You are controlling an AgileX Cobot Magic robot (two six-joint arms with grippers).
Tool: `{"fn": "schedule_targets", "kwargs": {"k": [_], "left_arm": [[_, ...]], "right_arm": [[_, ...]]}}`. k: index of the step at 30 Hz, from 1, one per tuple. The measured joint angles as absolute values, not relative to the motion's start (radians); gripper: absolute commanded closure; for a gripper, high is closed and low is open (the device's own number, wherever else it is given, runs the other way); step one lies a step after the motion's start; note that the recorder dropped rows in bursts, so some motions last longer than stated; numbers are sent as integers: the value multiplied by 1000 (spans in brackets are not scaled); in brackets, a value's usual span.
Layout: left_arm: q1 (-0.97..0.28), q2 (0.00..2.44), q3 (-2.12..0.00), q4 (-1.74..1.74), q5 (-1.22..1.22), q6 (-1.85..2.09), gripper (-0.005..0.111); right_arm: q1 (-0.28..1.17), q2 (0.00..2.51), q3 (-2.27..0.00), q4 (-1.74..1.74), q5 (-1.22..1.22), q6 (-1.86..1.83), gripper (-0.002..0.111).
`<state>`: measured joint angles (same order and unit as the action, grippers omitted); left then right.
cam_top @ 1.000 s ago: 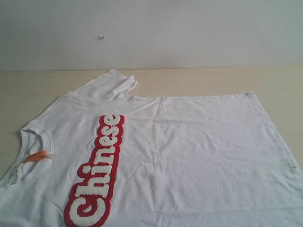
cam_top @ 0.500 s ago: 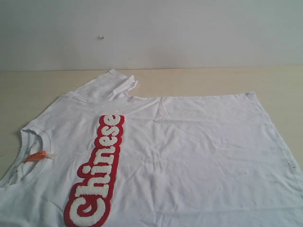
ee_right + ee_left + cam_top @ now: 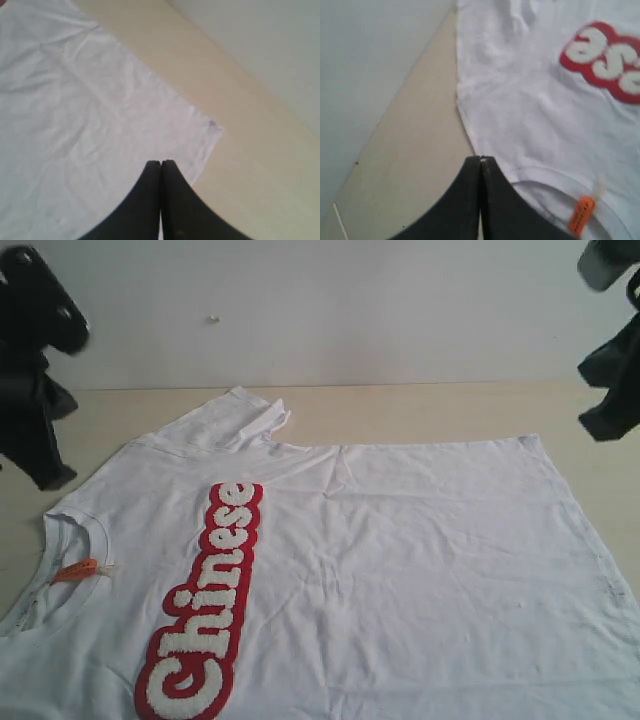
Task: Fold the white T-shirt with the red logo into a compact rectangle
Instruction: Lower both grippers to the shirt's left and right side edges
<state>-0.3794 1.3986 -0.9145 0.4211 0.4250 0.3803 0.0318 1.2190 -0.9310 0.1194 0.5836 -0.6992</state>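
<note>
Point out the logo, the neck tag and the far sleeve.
logo (image 3: 213, 592), exterior view, middle of the lettering.
neck tag (image 3: 77, 569), exterior view, its orange body.
sleeve (image 3: 230, 422), exterior view, middle of its cloth.

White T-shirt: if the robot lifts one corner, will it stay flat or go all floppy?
Probably floppy: the white T-shirt lies thin and wrinkled on the table, so it should sag and drape. The thick fuzzy red logo likely bends less. Pushed, the cloth would probably bunch up rather than slide whole.
</note>
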Motion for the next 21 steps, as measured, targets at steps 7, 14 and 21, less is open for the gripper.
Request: {"fn": "schedule_targets", "kwargs": {"k": [7, 14, 21], "left_arm": [[-424, 1436, -914, 347, 704, 750, 107], [-424, 1436, -914, 194, 823, 930, 107], [-424, 1455, -914, 0, 856, 1062, 78]], "right_arm": [[34, 1350, -931, 322, 851, -1142, 108], [34, 1369, -931, 368, 938, -1219, 107], [34, 1369, -931, 372, 993, -1221, 81]]}}
